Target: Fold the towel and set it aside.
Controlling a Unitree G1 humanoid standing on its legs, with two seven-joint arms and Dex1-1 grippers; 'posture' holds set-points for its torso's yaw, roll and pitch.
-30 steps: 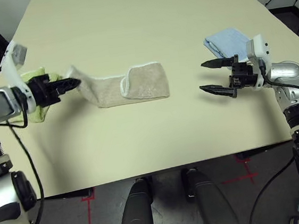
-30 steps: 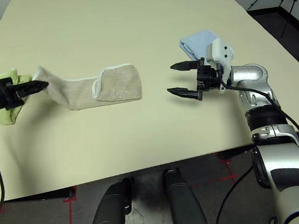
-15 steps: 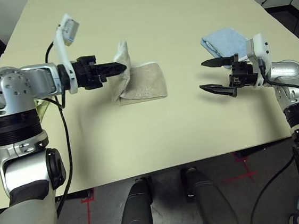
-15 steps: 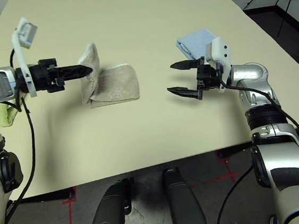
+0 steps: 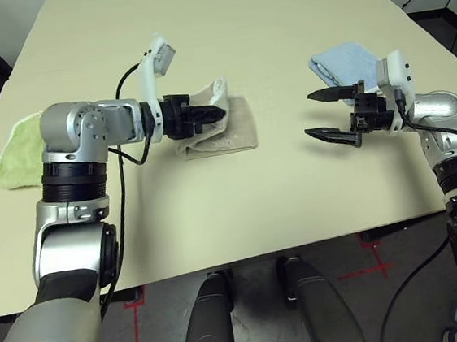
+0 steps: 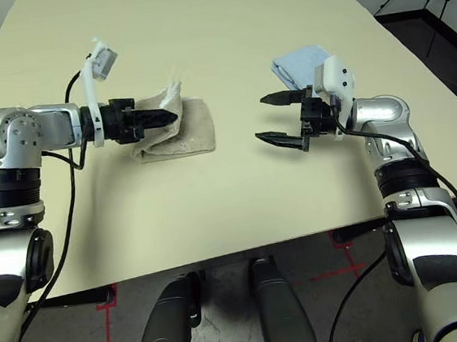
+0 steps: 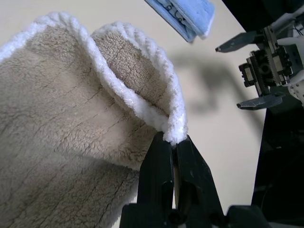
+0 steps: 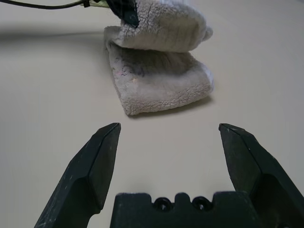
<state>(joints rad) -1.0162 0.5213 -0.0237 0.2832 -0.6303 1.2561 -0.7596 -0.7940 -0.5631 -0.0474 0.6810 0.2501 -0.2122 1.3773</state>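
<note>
Towel [image 5: 223, 131] lay folded over itself on the cream bench [image 5: 221, 25], left of centre, upper layer raised at its white-stitched edge. That edge pinched between the clenched fingers [image 7: 159, 171] of the left tool [image 5: 216, 114], which reached in from the left, just above the lower layers. Right tool [image 5: 322, 115] hovered well apart on the right side, pointing back toward the towel, fingers spread wide, grasping nothing. Light blue towel [image 5: 343, 64] sat folded just behind the right tool, near the bench's far right part. Lime-green towel [image 5: 15, 150] lay at the left edge of the bench, behind the left arm's elbow.
</note>
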